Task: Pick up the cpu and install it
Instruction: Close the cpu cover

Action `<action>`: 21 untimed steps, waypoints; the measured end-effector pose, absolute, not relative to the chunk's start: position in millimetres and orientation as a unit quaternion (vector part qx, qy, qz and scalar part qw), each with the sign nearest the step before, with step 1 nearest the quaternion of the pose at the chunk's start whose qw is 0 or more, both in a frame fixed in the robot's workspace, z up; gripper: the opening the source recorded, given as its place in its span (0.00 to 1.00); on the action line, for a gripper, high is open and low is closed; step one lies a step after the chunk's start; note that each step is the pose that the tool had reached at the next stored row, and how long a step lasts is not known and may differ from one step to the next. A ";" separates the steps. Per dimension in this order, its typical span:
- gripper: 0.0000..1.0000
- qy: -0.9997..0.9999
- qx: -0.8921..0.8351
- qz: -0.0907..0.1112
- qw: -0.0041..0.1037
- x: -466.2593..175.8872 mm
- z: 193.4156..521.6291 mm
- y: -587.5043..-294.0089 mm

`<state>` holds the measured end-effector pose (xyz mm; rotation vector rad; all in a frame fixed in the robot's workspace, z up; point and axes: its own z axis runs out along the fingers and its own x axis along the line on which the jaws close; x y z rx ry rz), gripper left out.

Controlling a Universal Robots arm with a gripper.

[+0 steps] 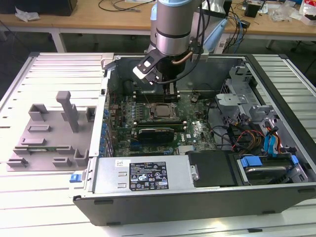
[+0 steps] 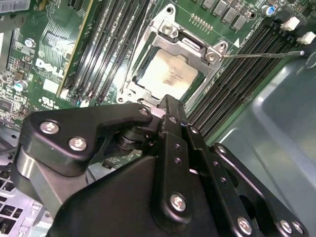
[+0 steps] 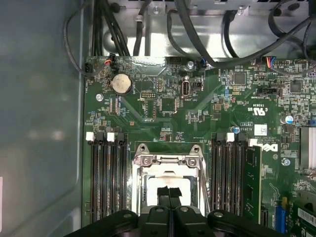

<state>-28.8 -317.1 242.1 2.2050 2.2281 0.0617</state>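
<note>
The cpu point(image 1: 161, 111), a silvery square chip, lies flat inside the metal socket frame point(image 2: 190, 45) on the green motherboard point(image 1: 197, 131) in the open computer case. My gripper point(image 1: 172, 93) hangs just above it, toward the case's back wall. In both wrist views the two black fingers are pressed together with nothing between them, and their tips point(image 3: 169, 193) cover the near edge of the cpu point(image 3: 148, 186). In the second wrist view the gripper point(image 2: 165, 104) sits at the cpu's point(image 2: 168, 74) near edge. A thin socket lever point(image 2: 261, 54) stretches out sideways from the frame.
Black memory slots point(image 3: 106, 182) flank the socket on both sides. A dark expansion card point(image 1: 155, 132) lies in front of it. Cables and drive bays point(image 1: 261, 143) fill the exterior view's right. The case walls point(image 1: 106, 98) surround the board. A grey fixture point(image 1: 49, 133) rests on the left.
</note>
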 end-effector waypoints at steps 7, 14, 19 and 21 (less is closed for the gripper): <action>0.11 0.713 0.701 0.019 0.002 -28.9 237.4 -317.6; 0.11 0.777 0.629 0.018 0.001 -29.1 237.2 -317.6; 0.11 0.836 0.549 0.017 0.001 -29.1 236.6 -317.6; 0.11 0.849 0.528 0.016 0.000 -29.0 236.5 -317.6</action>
